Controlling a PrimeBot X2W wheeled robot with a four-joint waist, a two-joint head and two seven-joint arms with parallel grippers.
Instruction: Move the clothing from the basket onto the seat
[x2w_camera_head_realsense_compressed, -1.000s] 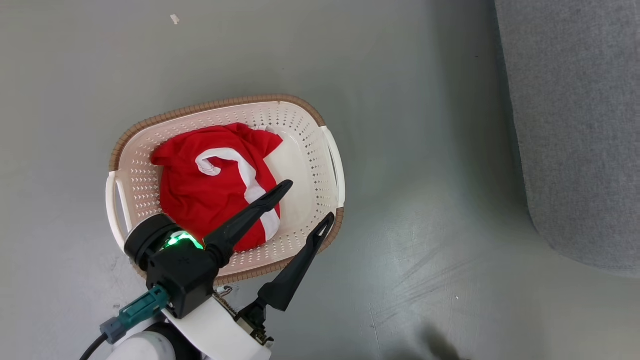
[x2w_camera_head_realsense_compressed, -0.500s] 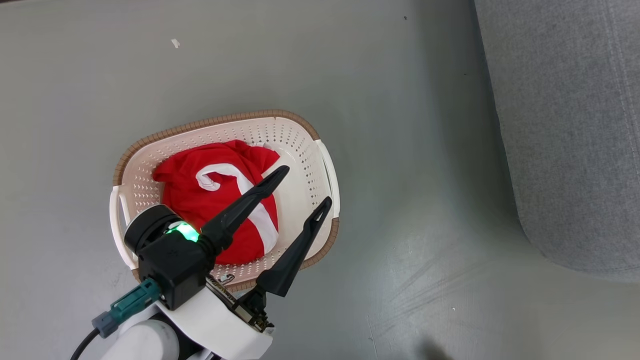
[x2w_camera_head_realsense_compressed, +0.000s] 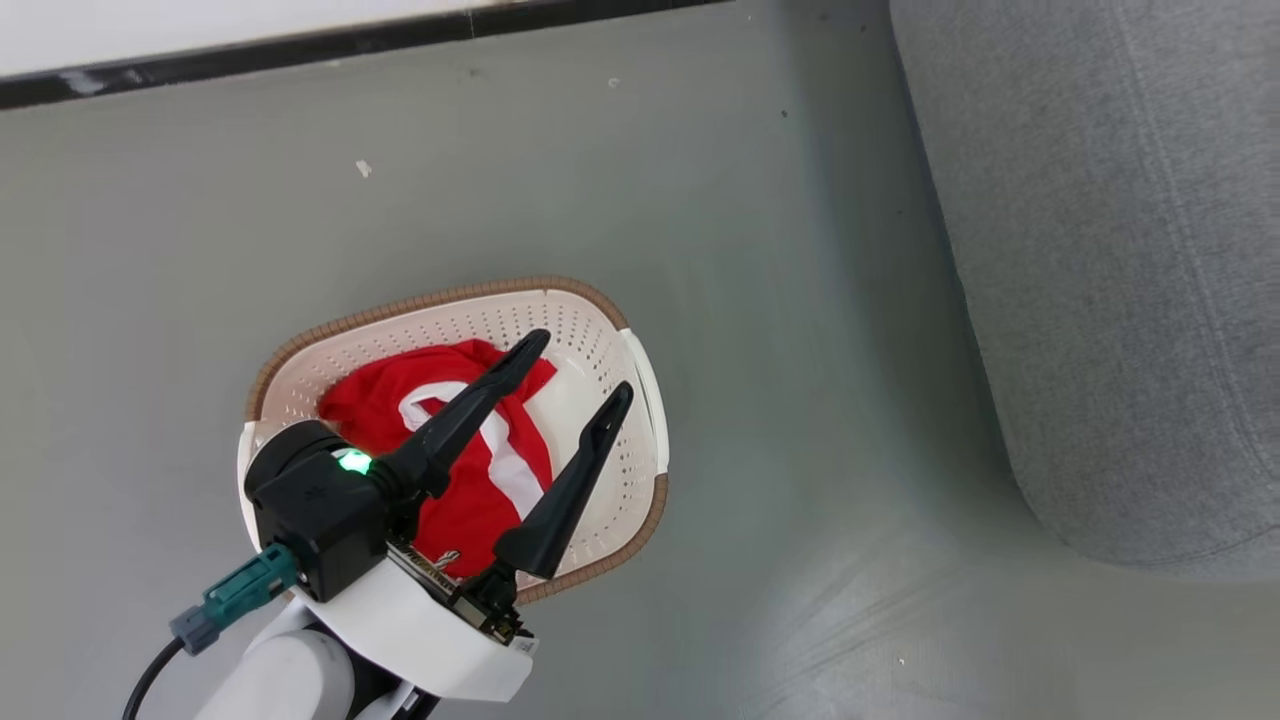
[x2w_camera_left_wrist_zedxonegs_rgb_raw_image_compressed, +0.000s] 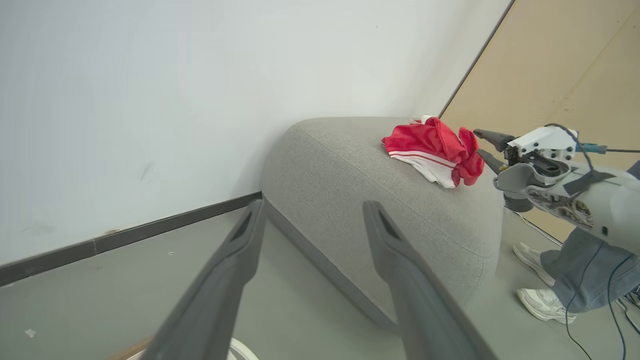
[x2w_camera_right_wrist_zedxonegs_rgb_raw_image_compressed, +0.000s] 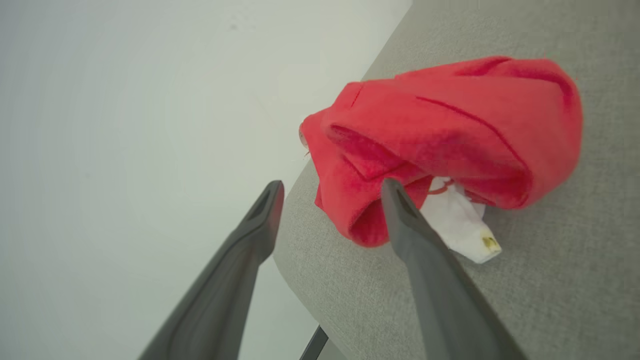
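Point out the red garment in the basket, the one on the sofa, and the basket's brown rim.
Garment in the basket (x2w_camera_head_realsense_compressed: 365, 408): head view, red upper-left fold.
Garment on the sofa (x2w_camera_left_wrist_zedxonegs_rgb_raw_image_compressed: 430, 145): left wrist view, red top of heap.
Basket rim (x2w_camera_head_realsense_compressed: 420, 297): head view, far brown edge.

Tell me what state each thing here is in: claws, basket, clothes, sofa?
Basket: upright on the floor, not yet emptied.
Garment in basket: crumpled, lying loose.
Sofa: bears one garment.
Garment on sofa: bunched, not gripped.
Left gripper: open, empty, above basket.
Right gripper: open, empty, beside sofa garment.
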